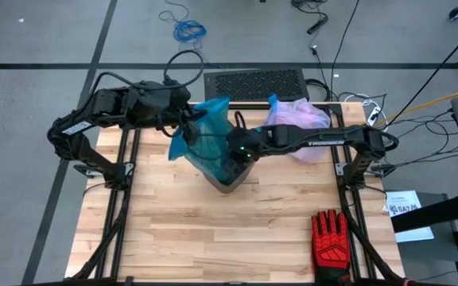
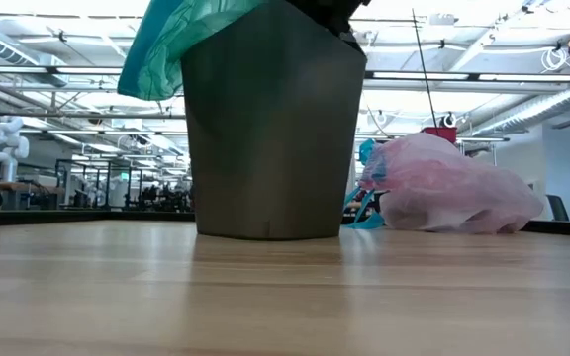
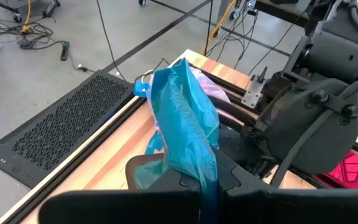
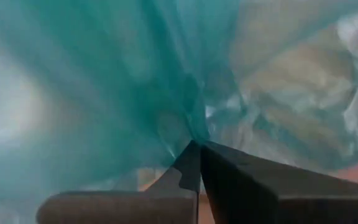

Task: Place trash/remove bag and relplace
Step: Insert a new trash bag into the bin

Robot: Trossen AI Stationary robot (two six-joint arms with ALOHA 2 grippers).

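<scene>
Teal film fills the right wrist view, and your right gripper [image 4: 199, 163] has its fingers pinched together on a fold of that teal-green bag [image 1: 205, 131]. Your left gripper [image 3: 209, 186] is likewise clamped on the same bag, at the rim edge toward 9 o'clock of the bin [image 2: 270, 129]. In the high view the right gripper sits over the bin mouth at table centre, reaching in from 3 o'clock.

Judgement on the step in hand: you are seating the replacement liner. Hold the left pinch steady as an anchor and draw the right-hand fold outward and down over the rim toward 3 o'clock, so the mouth opens evenly. Avoid pulling upward; the film is thin, and the bin looks light enough to tip or slide.

The teal-green bag stands roughly upright, long axis vertical, its loose peak pointing toward 12 o'clock, with one flap draped outside the bin wall in the low view.

The removed pinkish-lavender bag [image 1: 300, 127] lies slumped on the table at about 2 o'clock from the bin, apart from it, long axis running 9 to 3, with its blue drawstring end [image 1: 274, 102] nearer the bin. A red-and-black glove [image 1: 330, 238] lies at 5 o'clock, well clear.
</scene>
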